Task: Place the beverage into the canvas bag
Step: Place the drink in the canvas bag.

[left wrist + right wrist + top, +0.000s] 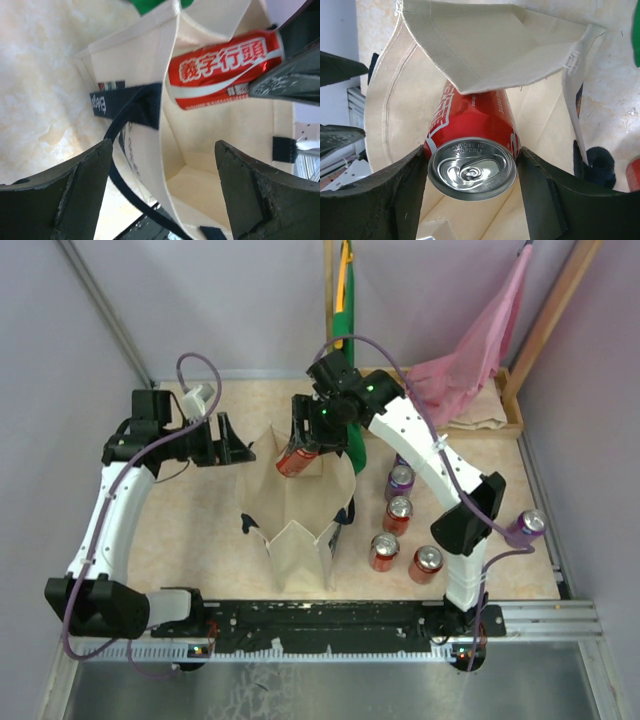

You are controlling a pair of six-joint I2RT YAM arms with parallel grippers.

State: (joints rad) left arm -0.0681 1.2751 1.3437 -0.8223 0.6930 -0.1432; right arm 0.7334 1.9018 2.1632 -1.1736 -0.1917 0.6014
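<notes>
The beverage, a red can (296, 461), is tilted over the far rim of the cream canvas bag (300, 525), which stands open at the table's middle. My right gripper (312, 443) is shut on the can. In the right wrist view the can (470, 145) sits top-end toward the camera between both fingers (405, 195), partly inside the bag (485, 45). My left gripper (238, 448) is open at the bag's left rim. In the left wrist view its jaws (162, 192) straddle the bag wall (145, 55) and navy handle (130, 105) without pinching them, and the can (225, 70) shows at upper right.
Several loose cans stand right of the bag: purple (400, 480), red (397, 513), red (384, 551), red (426, 562), and a purple one (528, 525) by the right arm. A green cloth bag (345, 300) and a pink one (470, 350) hang at the back, over a wooden tray (512, 410).
</notes>
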